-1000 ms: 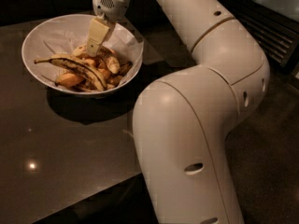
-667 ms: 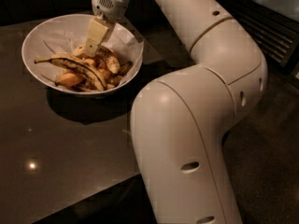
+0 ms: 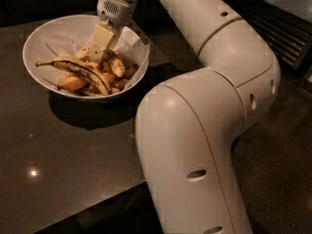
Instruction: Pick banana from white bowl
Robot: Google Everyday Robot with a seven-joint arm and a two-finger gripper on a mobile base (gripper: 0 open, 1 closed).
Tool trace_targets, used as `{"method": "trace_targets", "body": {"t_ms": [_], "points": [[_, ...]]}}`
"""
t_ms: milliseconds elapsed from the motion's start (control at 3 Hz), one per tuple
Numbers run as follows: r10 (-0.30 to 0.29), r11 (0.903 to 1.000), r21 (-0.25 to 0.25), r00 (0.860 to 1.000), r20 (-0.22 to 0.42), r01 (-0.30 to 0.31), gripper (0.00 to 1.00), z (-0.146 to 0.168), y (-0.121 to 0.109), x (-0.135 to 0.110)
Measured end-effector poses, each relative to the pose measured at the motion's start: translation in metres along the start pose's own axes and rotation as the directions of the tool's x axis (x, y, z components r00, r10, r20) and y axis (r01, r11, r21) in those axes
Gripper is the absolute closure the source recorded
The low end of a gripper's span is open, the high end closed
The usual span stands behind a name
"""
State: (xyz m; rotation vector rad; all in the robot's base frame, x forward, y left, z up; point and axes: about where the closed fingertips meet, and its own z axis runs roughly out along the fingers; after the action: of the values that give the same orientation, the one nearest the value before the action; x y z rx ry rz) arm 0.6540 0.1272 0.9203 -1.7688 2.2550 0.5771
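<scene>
- Two bananas lie in the white bowl, which sits on the far left of the dark, glossy table.
- The banana, plump, pale and brown-speckled, lies on the fruit heap in the right half of the bowl. Its visible length runs from upper left to lower right, with the near end pointing toward the right rim.
- Its upper-left part passes behind the hand. How far it carries on there, cannot tell.
- The hand hangs from above into the middle of the bowl, its tip just left of the banana and down at the heap. It is part open; whether it has hold of anything, cannot tell.
- The slim banana, streaked black, lies across the front of the heap just before the hand, its thin stem pointing left.
- Orange fruit chunks sit under and around it, partly covered.
- The white arm fills the right half of the view and is cut off at the bottom edge.
</scene>
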Motion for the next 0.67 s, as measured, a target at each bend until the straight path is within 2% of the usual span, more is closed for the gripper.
{"method": "trace_targets", "body": {"t_ms": [333, 667], "points": [[0.006, 1.0, -0.004, 1.0, -0.011, -0.006, 0.35, 0.0038, -0.0004, 0.0031], [0.006, 1.0, -0.004, 1.0, -0.011, -0.006, 0.54, 0.0038, -0.0004, 0.0031]]}}
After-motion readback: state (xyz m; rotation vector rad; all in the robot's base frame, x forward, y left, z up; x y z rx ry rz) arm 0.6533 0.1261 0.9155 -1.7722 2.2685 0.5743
